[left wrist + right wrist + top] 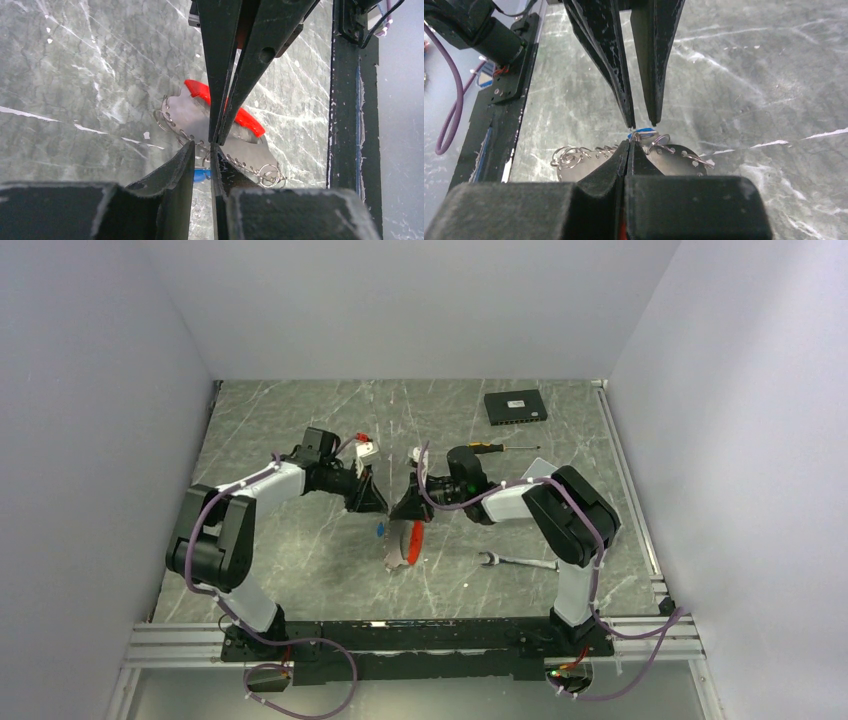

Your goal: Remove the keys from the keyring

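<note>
- The right gripper point(629, 146) was clenched on the keyring point(197, 115), pinching its chain-like links near the middle of the table point(300, 550).
- The red tag point(246, 120) and a pale plate sat below the pinch. Whether they hung clear of the surface could not be told.
- The left gripper point(202, 152) faced it tip to tip with its fingers narrowly parted and nothing clamped.
- The blue-headed key point(644, 133) lay just beyond that gap. The other keys could not be picked out among the small rings.
- Risk of a mis-grasp: the four fingertips crowded one spot, so a closing left gripper could have caught a link or the opposing fingertip instead of the key.
- Risk of losing the hold: the right gripper's pinch on thin links looked slight. A pull on a key not yet worked off its ring would probably have dragged the whole keyring free.
- Risk of collision: any small misalignment could have driven the tips together.
</note>
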